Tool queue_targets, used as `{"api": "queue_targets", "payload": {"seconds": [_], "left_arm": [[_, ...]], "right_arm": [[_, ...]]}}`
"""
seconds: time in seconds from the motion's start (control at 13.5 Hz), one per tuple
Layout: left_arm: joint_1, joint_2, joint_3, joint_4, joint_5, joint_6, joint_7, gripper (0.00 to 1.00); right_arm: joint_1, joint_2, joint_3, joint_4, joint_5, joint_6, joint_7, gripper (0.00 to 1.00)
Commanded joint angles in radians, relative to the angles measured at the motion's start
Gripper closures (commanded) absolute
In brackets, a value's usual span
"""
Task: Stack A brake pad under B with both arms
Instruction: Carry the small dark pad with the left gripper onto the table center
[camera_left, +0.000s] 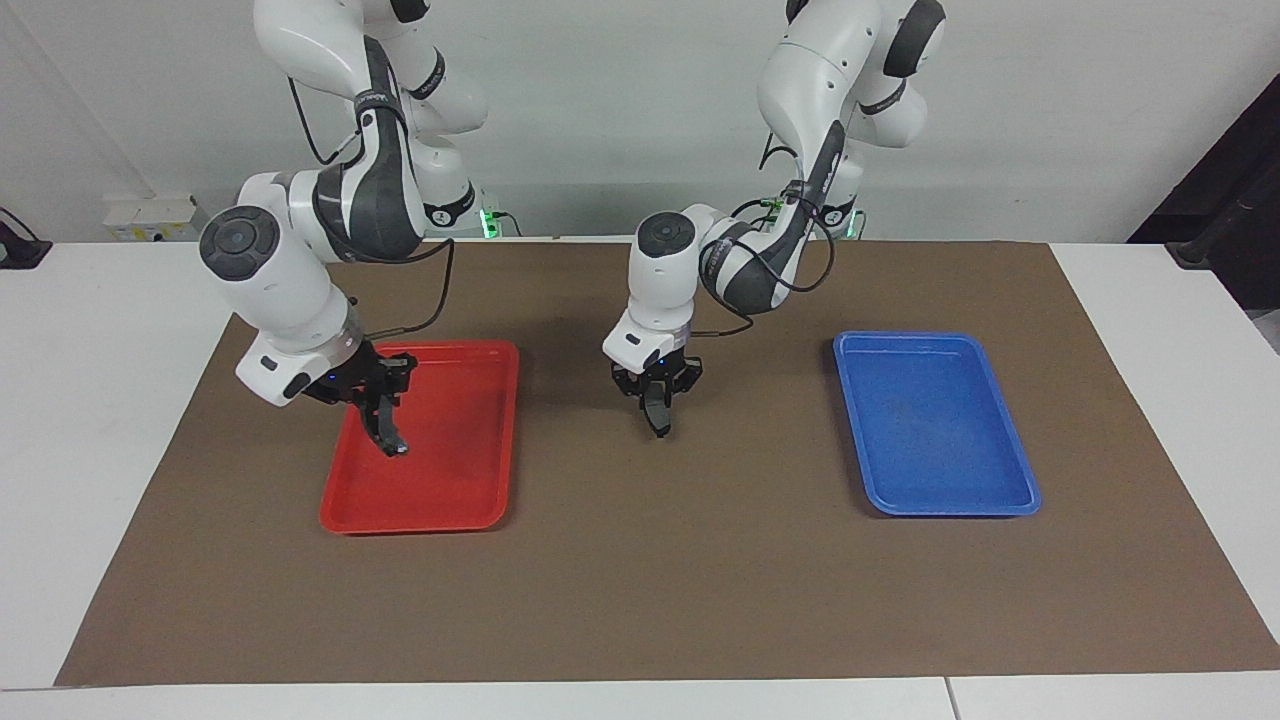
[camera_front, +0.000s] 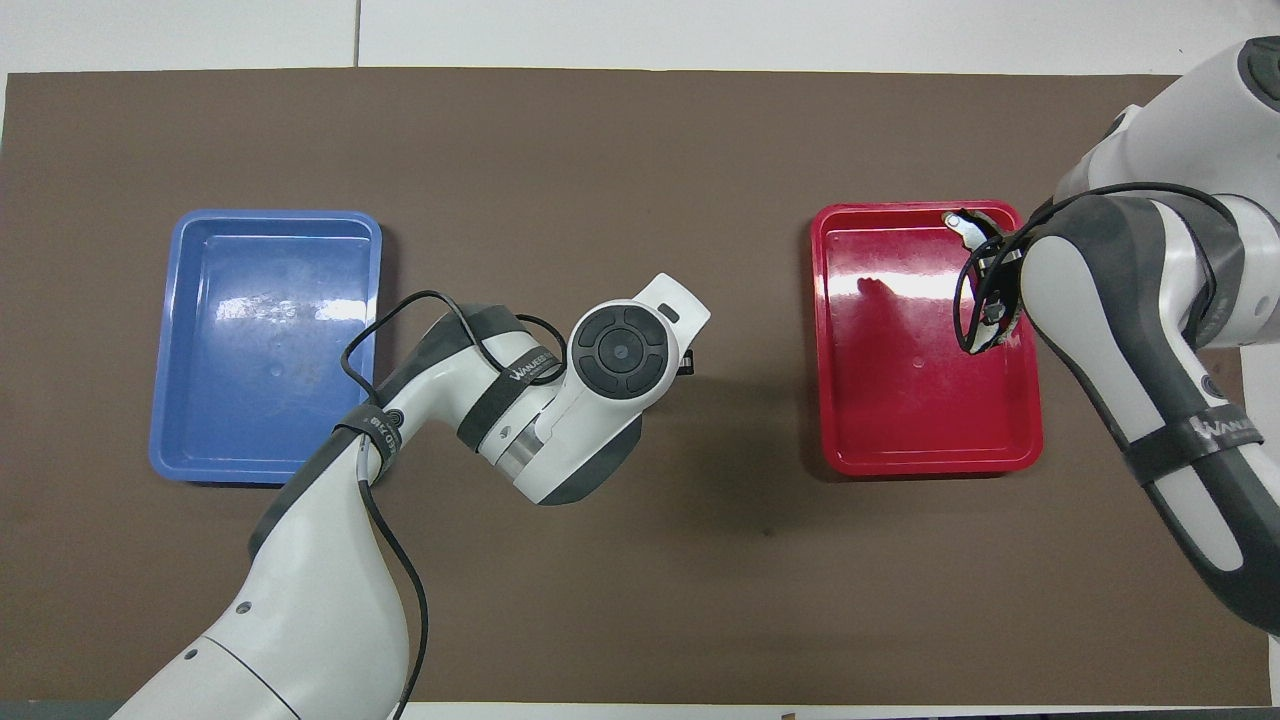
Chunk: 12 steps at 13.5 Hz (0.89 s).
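Biggest risk I see: either pad twisting in its pinch, so they'd land crooked and the stack slides apart. The right hand (camera_left: 385, 425) hangs over the red tray (camera_left: 480, 500), pinching a black curved pad (camera_left: 390, 438) edge-down. The left hand (camera_left: 657, 400) hangs over the bare mat (camera_left: 700, 560) between the trays, pinching a short dark pad (camera_left: 657, 412). The blue tray (camera_left: 1005, 470) has nothing in it.
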<state>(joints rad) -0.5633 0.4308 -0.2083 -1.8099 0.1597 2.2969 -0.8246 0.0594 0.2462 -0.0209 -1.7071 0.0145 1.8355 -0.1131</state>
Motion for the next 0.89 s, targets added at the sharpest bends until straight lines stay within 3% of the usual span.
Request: {"api": "queue_targets", "payload": {"seconds": [0.0,0.3,0.37,0.52,0.67,0.74,0.81], "left_arm": [[-0.012,0.026,0.003,0.018,0.023,0.009,-0.027,0.99],[-0.018,0.042,0.000,0.014,0.020,0.036,-0.036,0.91],[-0.018,0.042,0.000,0.011,0.020,0.045,-0.034,0.81],[-0.018,0.042,0.009,0.012,0.020,0.049,-0.033,0.40],[-0.017,0.042,0.013,0.020,0.023,0.039,-0.024,0.07],[-0.017,0.040,0.016,0.021,0.027,0.035,-0.022,0.00],[-0.014,0.036,0.030,0.024,0.027,0.030,-0.022,0.00]], "right_arm": [[-0.010,0.007,0.004,0.020,-0.007,-0.007,-0.028,0.99],[-0.010,0.005,0.004,0.018,-0.005,-0.006,-0.028,0.99],[-0.010,0.007,0.004,0.018,-0.005,-0.006,-0.028,0.99],[-0.012,0.005,0.004,0.018,-0.005,-0.006,-0.028,0.99],[-0.012,0.005,0.004,0.018,-0.005,-0.006,-0.028,0.99],[-0.012,0.005,0.004,0.018,-0.007,-0.006,-0.028,0.99],[-0.012,0.007,0.004,0.018,-0.005,-0.007,-0.028,0.99]]}}
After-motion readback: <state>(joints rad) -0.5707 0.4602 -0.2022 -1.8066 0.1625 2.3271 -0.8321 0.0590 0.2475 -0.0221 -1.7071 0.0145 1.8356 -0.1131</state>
